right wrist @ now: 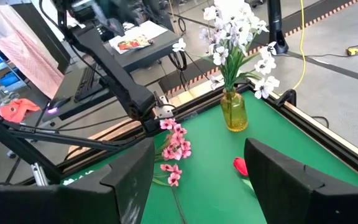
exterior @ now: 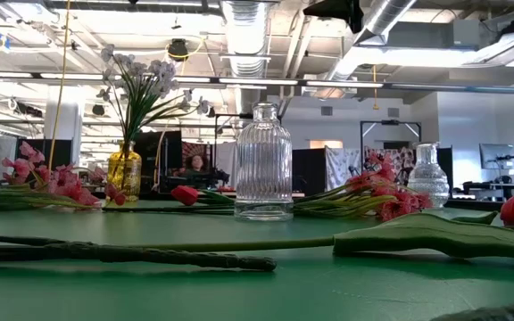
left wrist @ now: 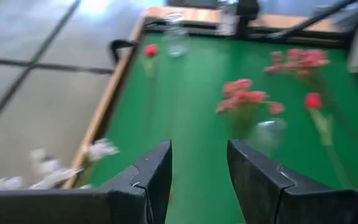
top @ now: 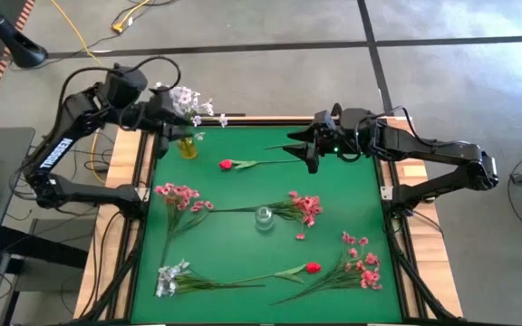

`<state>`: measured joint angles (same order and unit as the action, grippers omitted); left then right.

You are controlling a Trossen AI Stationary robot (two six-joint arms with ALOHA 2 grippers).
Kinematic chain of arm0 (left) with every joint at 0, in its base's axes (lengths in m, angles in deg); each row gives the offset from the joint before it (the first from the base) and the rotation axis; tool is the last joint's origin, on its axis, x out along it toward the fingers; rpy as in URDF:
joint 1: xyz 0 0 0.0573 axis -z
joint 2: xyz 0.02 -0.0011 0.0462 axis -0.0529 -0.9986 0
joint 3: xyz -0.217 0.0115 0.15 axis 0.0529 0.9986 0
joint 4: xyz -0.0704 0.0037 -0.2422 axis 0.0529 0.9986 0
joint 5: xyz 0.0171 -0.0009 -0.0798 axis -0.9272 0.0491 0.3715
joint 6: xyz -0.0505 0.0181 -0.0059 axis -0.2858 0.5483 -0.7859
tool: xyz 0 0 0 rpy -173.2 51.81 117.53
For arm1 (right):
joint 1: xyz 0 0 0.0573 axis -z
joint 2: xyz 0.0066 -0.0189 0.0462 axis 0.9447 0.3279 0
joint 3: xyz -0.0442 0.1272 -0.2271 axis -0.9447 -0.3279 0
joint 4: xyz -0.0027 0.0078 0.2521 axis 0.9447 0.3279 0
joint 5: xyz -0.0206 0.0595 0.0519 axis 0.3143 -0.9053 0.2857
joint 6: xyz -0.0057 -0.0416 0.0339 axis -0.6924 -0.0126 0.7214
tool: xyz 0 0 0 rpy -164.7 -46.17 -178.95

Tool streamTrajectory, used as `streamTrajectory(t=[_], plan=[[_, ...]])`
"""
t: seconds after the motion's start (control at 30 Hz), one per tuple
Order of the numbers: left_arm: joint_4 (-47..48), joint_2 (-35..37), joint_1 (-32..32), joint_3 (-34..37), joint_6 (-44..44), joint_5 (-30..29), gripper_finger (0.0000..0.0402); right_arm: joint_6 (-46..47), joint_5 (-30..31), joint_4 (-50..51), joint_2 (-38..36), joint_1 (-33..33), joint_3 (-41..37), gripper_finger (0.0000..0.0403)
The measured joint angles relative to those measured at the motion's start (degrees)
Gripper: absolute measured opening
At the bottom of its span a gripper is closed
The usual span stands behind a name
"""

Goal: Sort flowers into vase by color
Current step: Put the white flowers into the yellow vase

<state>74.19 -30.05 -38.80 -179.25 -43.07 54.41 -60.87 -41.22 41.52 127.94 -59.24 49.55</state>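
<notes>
A yellow vase (top: 187,147) at the table's far left holds a whitish-lavender bunch (top: 190,100), upright in the low view (exterior: 125,171). My left gripper (top: 172,116) hovers open beside that bunch, nothing between its fingers (left wrist: 199,168). My right gripper (top: 299,149) is open above the far middle (right wrist: 197,174), just right of a red bud (top: 227,165) lying flat, whose stem runs toward it. A clear vase (top: 264,218) stands mid-table. Pink sprays (top: 178,194) (top: 304,206) (top: 362,267), a second red bud (top: 313,268) and a whitish cluster (top: 170,276) lie on the mat.
The green mat (top: 243,186) has wooden rails on its left and right edges (top: 134,226). A second clear vase (exterior: 427,176) shows in the low view behind the pink sprays. Bare mat lies between the far red bud and the middle row of flowers.
</notes>
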Motion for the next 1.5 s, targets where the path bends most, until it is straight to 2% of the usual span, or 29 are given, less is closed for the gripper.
streamTrajectory(t=[0.27,0.57,0.83,1.07,1.23,1.4,1.5], plan=[[0.0,-0.8,10.7,0.0,-2.8,2.5,0.0143,1.0,0.0,0.0,0.0,0.0,0.0,0.0276],[0.0,-4.0,22.2,0.0,-4.8,-0.6,0.0143,2.3,0.3,0.2,0.3,-3.4,0.0,0.0276],[0.2,-8.1,28.8,0.0,-10.2,-3.1,0.0143,1.8,0.3,2.3,2.0,-6.1,0.0,0.0276],[1.2,-11.5,36.4,0.0,-18.2,-5.5,0.0143,-4.2,0.2,6.8,1.8,-7.5,0.0,0.0276],[9.7,-13.6,41.7,0.0,-31.3,-8.6,0.0143,-8.3,-0.2,6.7,2.4,-9.8,0.0,0.0276],[12.2,-14.2,48.7,0.6,-37.1,-9.9,0.0143,-8.5,-0.2,5.6,4.4,-12.2,0.0,0.0276],[11.9,-13.4,53.8,3.2,-39.8,-12.8,0.0143,-6.1,-0.2,4.7,6.0,-14.3,0.0,0.0276]])
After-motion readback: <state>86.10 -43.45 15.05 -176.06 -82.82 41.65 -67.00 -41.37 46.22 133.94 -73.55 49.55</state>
